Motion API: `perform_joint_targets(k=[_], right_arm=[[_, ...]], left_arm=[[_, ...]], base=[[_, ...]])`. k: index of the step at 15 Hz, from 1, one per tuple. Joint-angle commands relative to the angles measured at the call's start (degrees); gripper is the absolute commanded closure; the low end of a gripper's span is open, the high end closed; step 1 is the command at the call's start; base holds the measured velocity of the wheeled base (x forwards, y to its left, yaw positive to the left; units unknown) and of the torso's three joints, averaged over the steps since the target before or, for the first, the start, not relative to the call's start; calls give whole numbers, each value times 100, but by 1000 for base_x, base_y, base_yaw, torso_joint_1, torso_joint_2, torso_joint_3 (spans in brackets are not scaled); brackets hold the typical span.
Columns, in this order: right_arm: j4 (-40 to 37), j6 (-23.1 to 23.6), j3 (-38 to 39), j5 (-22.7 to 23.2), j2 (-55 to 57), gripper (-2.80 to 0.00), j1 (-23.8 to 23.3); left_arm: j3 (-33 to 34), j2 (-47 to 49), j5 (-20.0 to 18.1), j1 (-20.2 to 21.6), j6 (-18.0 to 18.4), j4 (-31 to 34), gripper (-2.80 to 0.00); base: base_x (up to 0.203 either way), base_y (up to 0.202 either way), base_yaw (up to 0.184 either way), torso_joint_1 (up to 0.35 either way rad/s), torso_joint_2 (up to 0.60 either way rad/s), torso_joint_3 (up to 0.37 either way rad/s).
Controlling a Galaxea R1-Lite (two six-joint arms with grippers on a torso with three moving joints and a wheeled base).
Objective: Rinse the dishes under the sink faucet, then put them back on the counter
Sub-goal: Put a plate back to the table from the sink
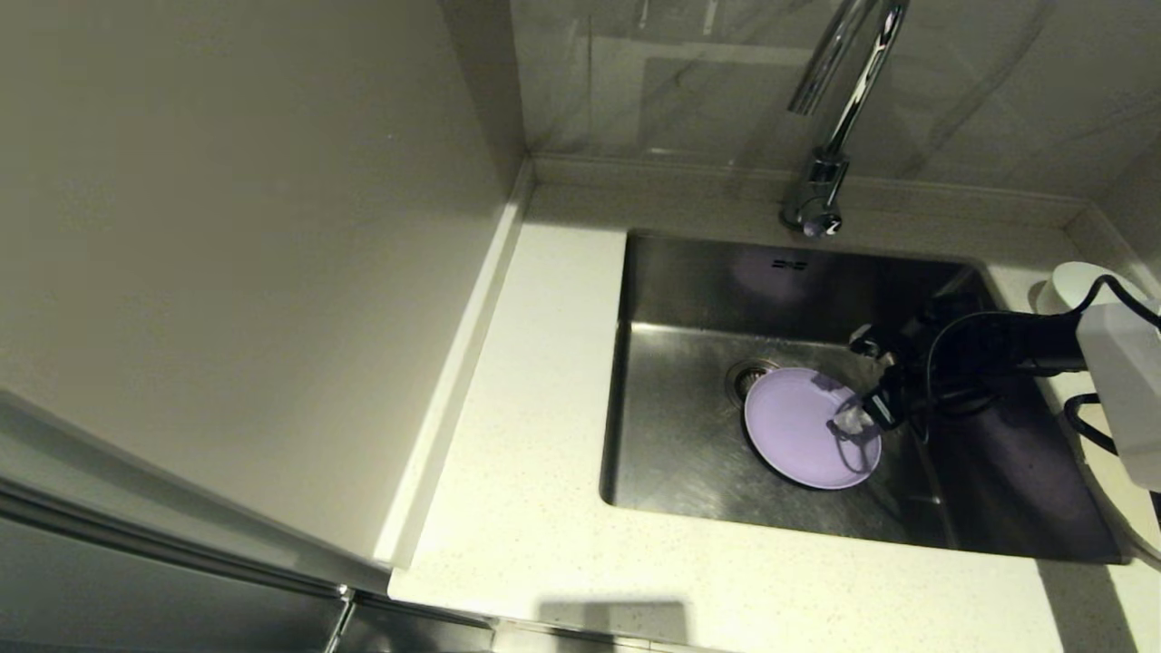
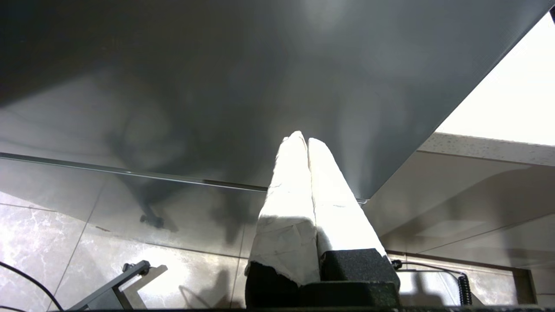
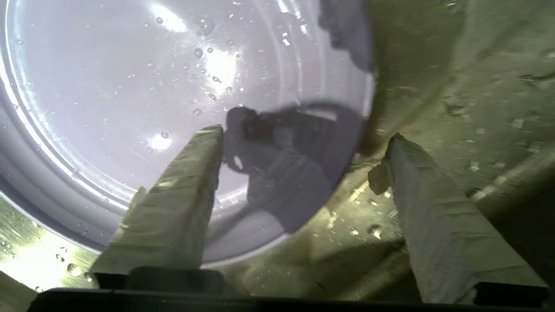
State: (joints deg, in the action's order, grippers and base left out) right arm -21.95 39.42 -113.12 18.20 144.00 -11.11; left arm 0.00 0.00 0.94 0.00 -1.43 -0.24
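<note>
A lavender plate [image 1: 803, 426] lies flat on the floor of the steel sink [image 1: 689, 299], partly covering the drain [image 1: 749, 374], its face beaded with water. The right gripper [image 1: 860, 385] hovers at the plate's rim, fingers [image 3: 173, 208] spread apart and empty. A white bowl [image 1: 1075, 283] stands on the table [image 1: 535, 435] right of the sink. The faucet [image 1: 830, 127] rises behind. The left gripper [image 2: 307, 143], fingers together, is parked below the table.
</note>
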Motion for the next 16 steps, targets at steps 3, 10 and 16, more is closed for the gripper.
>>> perform_joint_targets(k=[3,10,16], right_arm=[[67,83,-17,-8,190,-280,3],[50,119,-27,-212,216,0,12],[59,110,-26,-256,234,0,12]], left_arm=[[0,-18,3,0,-6,-2,0],[0,-18,3,0,-6,-2,0],[0,-18,3,0,-6,-2,0]], base=[[0,0,0,0,0,0],[0,0,0,0,0,0],[0,0,0,0,0,0]])
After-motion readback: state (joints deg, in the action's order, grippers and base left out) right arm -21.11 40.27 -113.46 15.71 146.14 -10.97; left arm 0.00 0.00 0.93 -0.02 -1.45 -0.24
